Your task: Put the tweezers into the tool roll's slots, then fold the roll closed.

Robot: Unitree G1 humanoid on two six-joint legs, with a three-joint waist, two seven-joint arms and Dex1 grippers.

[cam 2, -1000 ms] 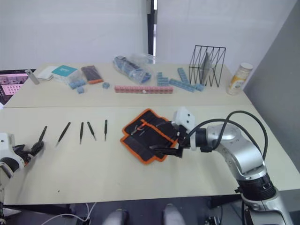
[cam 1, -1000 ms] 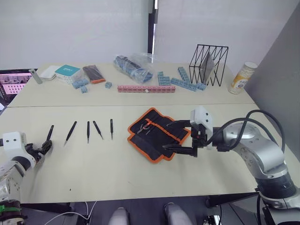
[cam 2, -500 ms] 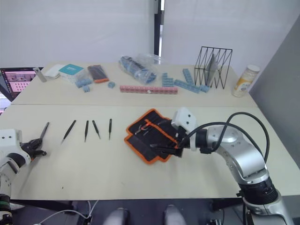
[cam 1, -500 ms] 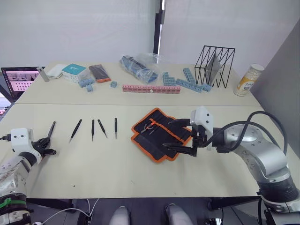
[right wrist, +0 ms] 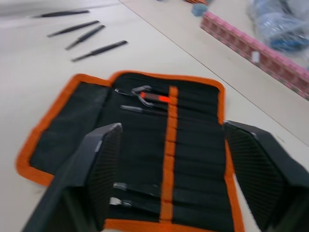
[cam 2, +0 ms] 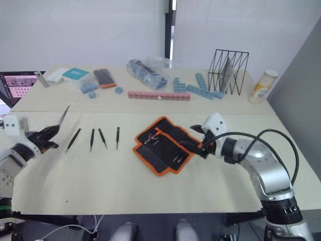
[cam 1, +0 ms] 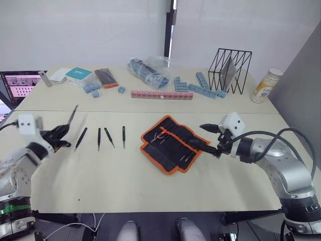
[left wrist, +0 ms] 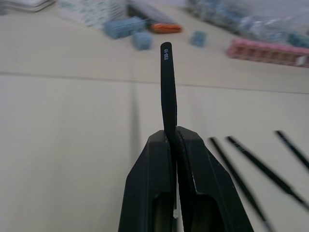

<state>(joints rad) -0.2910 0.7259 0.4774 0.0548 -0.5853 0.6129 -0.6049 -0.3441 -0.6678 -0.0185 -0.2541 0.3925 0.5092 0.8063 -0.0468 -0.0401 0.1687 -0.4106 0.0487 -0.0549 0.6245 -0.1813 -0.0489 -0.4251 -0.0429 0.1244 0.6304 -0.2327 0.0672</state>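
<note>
Black tweezers [left wrist: 167, 87] pinched upright in left hand [left wrist: 175, 159].

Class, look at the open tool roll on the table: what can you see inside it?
Inside the tool roll, a red-handled tool and some slim metal pieces sit in the slots. Their ends are hidden by fabric.

I see the tool roll [cam 1: 171, 143] open mid-tabletop [cam 1: 150, 186]; four tweezers [cam 1: 99, 138] lie left of it, wire rack [cam 1: 229, 70] behind.
</note>
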